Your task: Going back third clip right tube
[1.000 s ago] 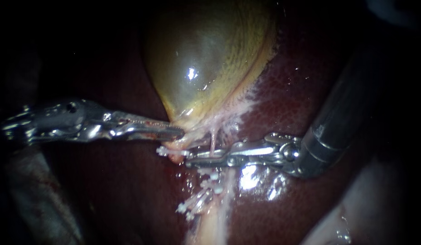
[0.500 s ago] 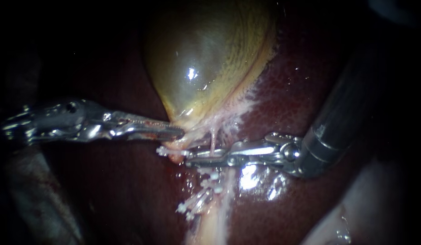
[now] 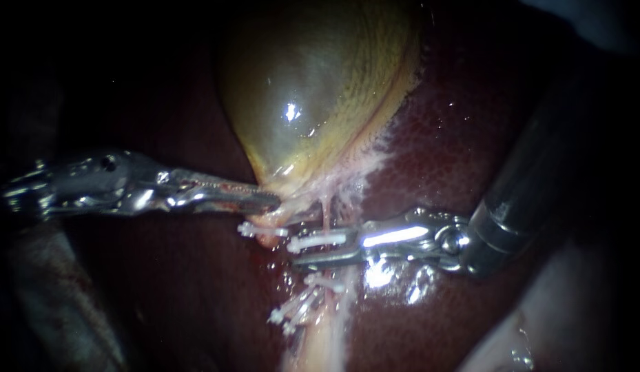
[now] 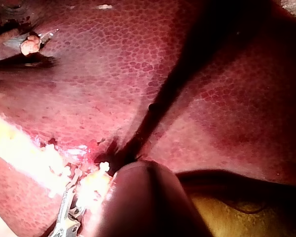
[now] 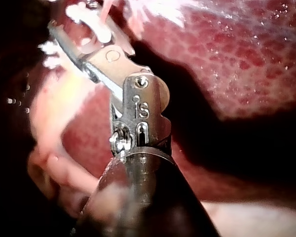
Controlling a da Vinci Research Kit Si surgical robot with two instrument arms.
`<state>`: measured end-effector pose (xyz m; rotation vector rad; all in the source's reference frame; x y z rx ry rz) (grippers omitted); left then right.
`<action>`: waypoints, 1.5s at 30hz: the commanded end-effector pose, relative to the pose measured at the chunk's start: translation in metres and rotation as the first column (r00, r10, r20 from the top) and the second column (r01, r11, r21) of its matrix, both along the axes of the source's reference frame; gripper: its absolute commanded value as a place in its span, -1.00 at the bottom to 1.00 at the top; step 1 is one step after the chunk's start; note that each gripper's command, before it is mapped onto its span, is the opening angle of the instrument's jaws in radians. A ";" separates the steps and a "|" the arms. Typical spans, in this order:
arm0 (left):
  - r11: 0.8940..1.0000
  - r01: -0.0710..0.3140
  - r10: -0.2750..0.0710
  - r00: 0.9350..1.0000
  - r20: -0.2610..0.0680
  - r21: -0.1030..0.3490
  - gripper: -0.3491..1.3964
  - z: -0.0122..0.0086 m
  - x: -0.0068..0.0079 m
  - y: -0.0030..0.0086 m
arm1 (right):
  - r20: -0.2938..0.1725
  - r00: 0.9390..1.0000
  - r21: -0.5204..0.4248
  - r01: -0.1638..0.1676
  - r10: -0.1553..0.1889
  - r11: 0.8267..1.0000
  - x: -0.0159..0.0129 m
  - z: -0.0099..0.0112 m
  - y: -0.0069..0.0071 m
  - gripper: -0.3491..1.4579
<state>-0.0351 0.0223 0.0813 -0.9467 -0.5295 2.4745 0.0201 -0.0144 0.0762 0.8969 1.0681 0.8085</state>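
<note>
My left instrument (image 3: 268, 201) comes in from the left, its jaws shut on the lower tip of the yellow-green gallbladder (image 3: 313, 96). A thin pale tube (image 3: 325, 210) runs down from there to a white clip (image 3: 318, 240) lying across it. My right instrument (image 3: 300, 252) reaches in from the right. Its jaws stand open around that clip, one jaw showing just below it. The right wrist view shows the same open jaws (image 5: 69, 22) with the white clip (image 5: 91, 19) between them. In the left wrist view my own jaws are hidden behind the dark shaft (image 4: 143, 197).
Another white clip (image 3: 254, 229) sits just left of the new one. Several more clips (image 3: 299, 303) cluster lower on the pale tube (image 3: 333, 331). Dark red liver (image 3: 437, 138) surrounds everything. My right instrument's metal tip (image 4: 66, 217) shows beside my left shaft.
My right instrument's jaws have opened and drawn slightly back to the right, uncovering the white clip on the tube. The left instrument has not moved.
</note>
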 end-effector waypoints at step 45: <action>1.000 0.000 0.000 1.000 0.000 0.000 -1.00 0.0000 -0.0001 0.0000 | -0.058 0.997 -0.310 0.022 -0.042 0.950 -0.0116 -0.0064 0.0037 -0.13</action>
